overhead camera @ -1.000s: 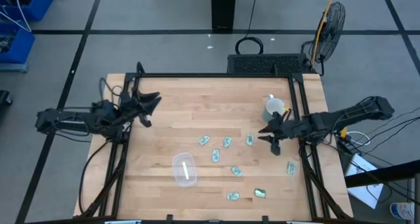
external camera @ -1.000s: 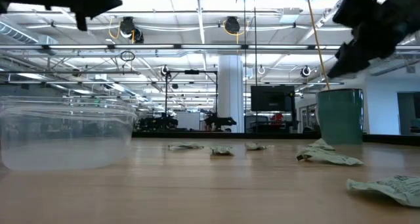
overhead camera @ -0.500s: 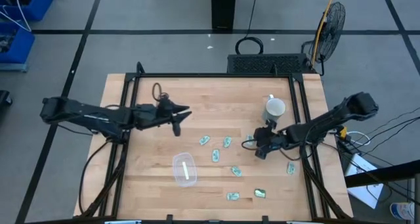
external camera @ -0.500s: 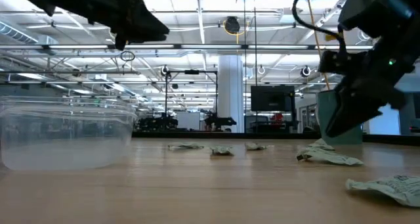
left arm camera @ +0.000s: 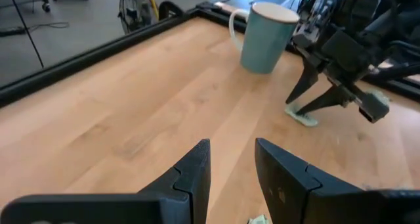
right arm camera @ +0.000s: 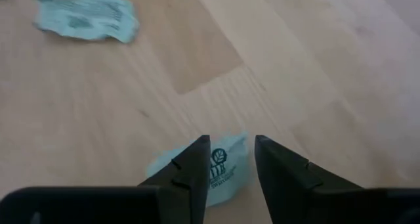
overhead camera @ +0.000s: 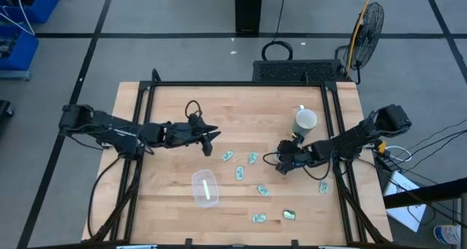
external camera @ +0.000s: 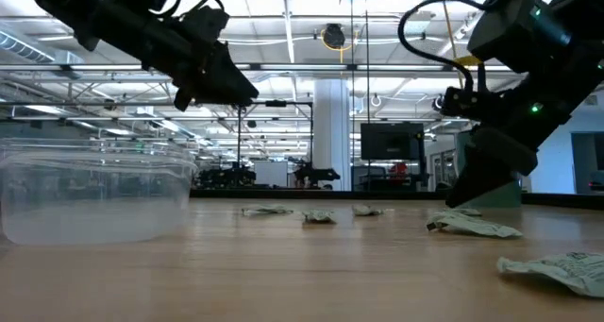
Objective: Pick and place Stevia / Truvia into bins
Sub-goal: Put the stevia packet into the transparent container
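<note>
From above, the right tool (overhead camera: 279, 166) is down at the surface (overhead camera: 175, 114) near a mug (overhead camera: 305, 120), and the left tool (overhead camera: 211, 140) hovers over bare wood. In the right wrist view, its spread fingers (right arm camera: 190, 168) straddle one green packet (right arm camera: 223, 168); in the left wrist view, the left fingers (left arm camera: 197, 175) are slightly apart, holding nothing.

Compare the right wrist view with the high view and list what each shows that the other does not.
Only the right wrist view shows the leaf logo printed on the Stevia packet lying between the right gripper fingertips, which stand apart over it.

Only the high view shows the clear bin, the mug, the left gripper hovering over bare wood, and the other packets scattered about.

Both show the right gripper low over that packet, a second packet nearby, and the wooden table.
</note>
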You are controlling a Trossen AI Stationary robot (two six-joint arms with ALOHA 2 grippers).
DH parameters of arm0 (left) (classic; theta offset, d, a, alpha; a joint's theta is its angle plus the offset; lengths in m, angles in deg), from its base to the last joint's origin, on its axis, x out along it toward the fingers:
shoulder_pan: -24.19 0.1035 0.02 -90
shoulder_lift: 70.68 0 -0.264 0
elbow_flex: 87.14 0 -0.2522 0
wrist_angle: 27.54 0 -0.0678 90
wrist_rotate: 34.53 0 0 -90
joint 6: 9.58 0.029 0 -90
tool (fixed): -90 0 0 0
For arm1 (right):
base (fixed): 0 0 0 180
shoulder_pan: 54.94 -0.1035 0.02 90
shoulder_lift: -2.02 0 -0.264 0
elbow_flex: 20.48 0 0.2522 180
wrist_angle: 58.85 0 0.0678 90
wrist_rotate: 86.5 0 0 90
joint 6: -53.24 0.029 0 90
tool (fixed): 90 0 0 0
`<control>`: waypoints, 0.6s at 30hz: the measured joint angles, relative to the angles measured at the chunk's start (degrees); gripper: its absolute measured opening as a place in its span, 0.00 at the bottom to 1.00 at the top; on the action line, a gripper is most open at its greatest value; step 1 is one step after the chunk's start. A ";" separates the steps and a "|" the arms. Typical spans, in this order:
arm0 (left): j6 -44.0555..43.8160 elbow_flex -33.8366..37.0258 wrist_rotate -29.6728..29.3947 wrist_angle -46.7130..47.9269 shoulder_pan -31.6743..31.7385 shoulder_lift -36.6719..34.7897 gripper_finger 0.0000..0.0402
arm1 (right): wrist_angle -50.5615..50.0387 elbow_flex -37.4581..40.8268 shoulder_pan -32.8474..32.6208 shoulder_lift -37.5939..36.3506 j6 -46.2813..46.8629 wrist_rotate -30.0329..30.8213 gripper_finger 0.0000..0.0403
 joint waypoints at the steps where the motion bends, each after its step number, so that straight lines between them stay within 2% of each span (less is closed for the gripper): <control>1: -0.02 0.00 0.00 -0.37 -0.08 0.64 0.31 | -0.06 0.02 0.02 0.25 1.10 -0.06 0.26; 8: -0.02 0.02 0.09 -0.51 -1.41 2.97 0.31 | 0.05 0.02 -0.85 0.59 1.43 -0.12 0.16; 13: -0.22 0.02 0.09 -0.72 -1.77 2.97 0.31 | 0.55 -0.01 -0.85 0.59 1.27 -0.14 0.02; 18: -0.01 0.02 0.08 -0.86 -1.90 2.97 0.31 | 7.51 0.00 -1.03 0.47 -0.70 -2.31 0.01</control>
